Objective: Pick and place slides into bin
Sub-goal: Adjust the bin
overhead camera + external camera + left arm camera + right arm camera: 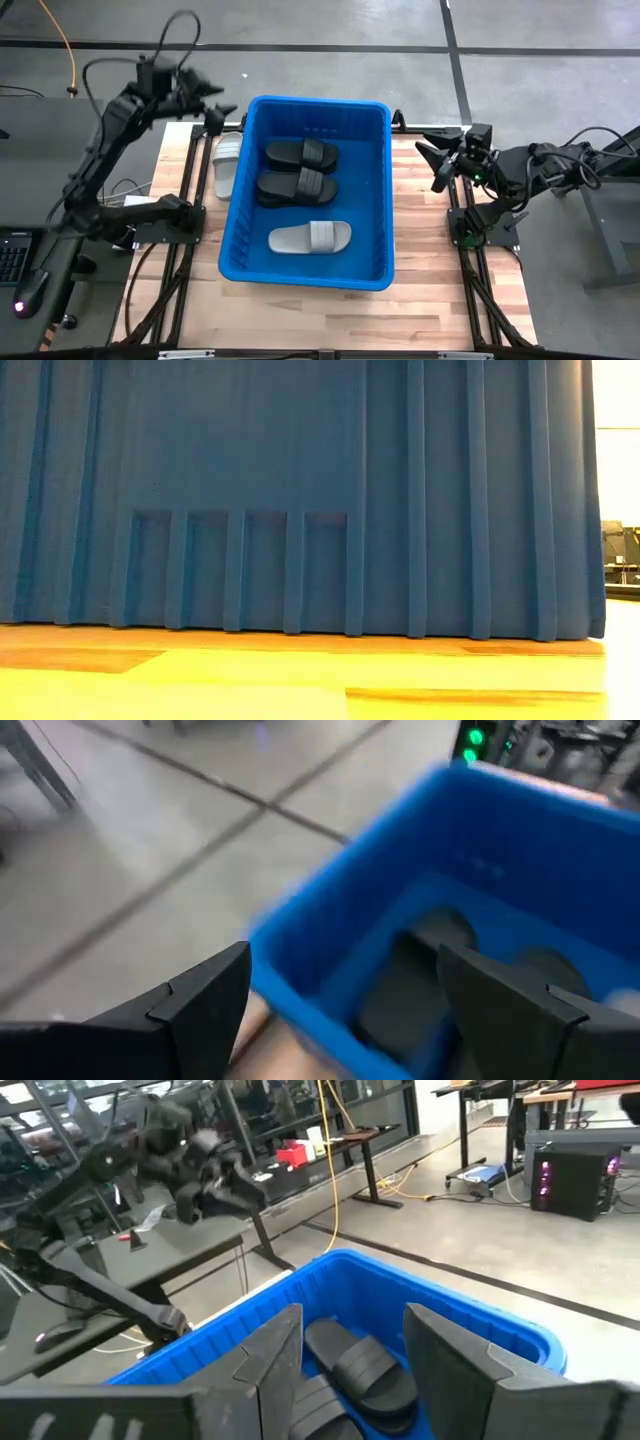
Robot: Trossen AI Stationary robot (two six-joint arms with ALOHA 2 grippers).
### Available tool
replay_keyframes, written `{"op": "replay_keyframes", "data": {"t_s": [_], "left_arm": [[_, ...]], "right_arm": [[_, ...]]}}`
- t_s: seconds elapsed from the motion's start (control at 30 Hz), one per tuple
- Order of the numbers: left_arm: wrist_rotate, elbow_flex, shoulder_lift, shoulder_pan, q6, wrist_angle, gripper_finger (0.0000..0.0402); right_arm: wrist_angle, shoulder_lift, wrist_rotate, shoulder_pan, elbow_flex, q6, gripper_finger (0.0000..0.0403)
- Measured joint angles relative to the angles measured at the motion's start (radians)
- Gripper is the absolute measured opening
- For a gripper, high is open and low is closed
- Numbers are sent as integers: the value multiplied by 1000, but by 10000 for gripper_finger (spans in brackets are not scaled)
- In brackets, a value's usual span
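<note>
Slides already fill part of the blue bin [375, 190]: two black slides [300, 170] and one grey slide [310, 237]. Another pale slide [228, 165] lies on the table just beside the bin's left wall. The left gripper [213, 100], jaws wide and empty, hovers near it; it should likely descend squarely over the strap before closing. The right gripper [438, 160] waits, jaws partly apart, empty, at the bin's right.

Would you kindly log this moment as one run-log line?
bin: two black slides, one grey slide inside | grey slide outside, left of bin | left end effector open, empty | right end effector open, empty
</note>
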Motion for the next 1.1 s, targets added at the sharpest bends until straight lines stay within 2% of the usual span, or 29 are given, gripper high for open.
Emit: {"op": "replay_keyframes", "data": {"t_s": [0.17,0.27,0.57,0.67,0.77,0.9,1.1], "left_arm": [[-43,-178,-118,-10,-141,-107,308],[-71,-242,-168,0,-171,-96,308],[-90,-337,-176,-1,-267,-157,308],[-122,-348,-175,-4,-279,-169,308],[-197,-362,-175,-1,-299,-182,308],[-243,-376,-175,-3,-248,-214,308],[-294,-403,-171,-2,-74,-259,308]], "right_arm": [[0,0,-17,0,0,0,165],[-2,0,-21,0,0,0,165],[-5,0,-46,0,0,1,165],[-19,0,-57,0,0,23,165],[-48,0,-57,0,0,54,165],[-68,0,-57,0,0,90,165],[-68,0,-57,0,0,89,165]]}}
